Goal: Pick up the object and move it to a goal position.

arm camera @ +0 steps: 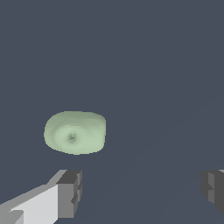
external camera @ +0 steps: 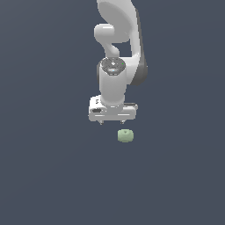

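the pale green lump [external camera: 125,136] [arm camera: 75,132], dimple up, lies on the flat dark grey table [external camera: 48,176], just in front of the white arm [external camera: 118,39] and slightly toward the exterior view's right. the tool [external camera: 112,122] [arm camera: 142,190] hovers above it without touching. its fingers [arm camera: 70,192] are spread wide apart, and the lump sits outside the gap between them.

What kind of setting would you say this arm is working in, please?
Most likely a bare simulated test scene: a flat, featureless grey surface, a smooth white arm, and one pale green lump.
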Controlling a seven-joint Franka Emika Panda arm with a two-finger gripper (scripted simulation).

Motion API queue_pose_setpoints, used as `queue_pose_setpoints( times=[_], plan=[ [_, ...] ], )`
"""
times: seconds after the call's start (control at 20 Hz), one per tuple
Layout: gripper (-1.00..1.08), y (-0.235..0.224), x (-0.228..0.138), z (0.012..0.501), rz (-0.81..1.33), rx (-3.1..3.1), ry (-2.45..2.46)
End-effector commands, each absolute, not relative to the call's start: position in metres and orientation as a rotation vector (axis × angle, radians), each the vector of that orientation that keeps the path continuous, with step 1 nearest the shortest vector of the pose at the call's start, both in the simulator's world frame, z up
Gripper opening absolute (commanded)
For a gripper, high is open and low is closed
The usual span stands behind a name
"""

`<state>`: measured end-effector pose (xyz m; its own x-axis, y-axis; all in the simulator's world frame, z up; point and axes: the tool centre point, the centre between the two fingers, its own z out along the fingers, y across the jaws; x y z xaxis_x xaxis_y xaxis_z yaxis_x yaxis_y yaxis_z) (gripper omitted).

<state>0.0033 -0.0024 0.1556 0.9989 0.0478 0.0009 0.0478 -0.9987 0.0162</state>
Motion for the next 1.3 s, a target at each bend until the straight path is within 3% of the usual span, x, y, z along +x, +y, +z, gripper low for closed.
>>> queue_pose_setpoints(
  times=[0.0, 0.6, 1.25],
  plan=[
    [1.00, -0.002, 0.005, 0.156, 0.006, 3.123, 0.087],
    [1.00, 0.001, 0.005, 0.153, 0.002, 3.118, 0.191],
    [1.00, 0.014, 0.007, 0.142, -0.010, 3.051, 0.660]
  ],
)
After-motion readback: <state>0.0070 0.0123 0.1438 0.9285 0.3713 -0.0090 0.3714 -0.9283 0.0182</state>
